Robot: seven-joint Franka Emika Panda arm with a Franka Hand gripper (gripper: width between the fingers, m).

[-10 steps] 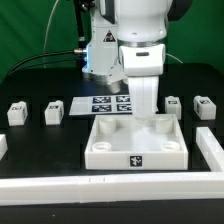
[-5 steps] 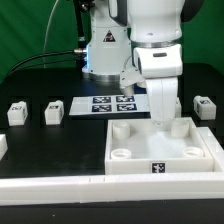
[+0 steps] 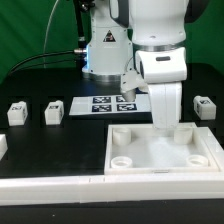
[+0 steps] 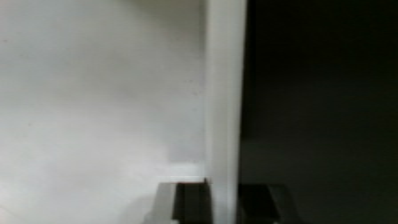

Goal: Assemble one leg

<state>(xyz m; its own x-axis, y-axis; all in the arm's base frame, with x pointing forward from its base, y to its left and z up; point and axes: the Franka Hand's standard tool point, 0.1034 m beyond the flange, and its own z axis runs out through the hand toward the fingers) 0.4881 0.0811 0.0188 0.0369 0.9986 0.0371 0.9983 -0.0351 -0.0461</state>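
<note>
The large white tray-like piece (image 3: 140, 170) with round corner sockets lies on the black table at the exterior view's right front. My gripper (image 3: 165, 127) comes down on its far wall and is shut on that wall. In the wrist view the two dark fingers (image 4: 191, 203) straddle the thin white wall (image 4: 224, 100), with my gripper (image 4: 226, 203) closed across it. Three small white legs with marker tags stand apart from it: two at the exterior view's left (image 3: 16, 113) (image 3: 53, 112) and one at the right (image 3: 204, 107).
The marker board (image 3: 105, 104) lies behind the tray near the arm's base. A white rail (image 3: 50, 186) runs along the front edge, against the tray's front wall. A short white block (image 3: 2, 147) stands at the left edge.
The tray has slid toward the exterior view's right and front with my gripper on its far wall. The leg beside the arm at the right is now hidden.
</note>
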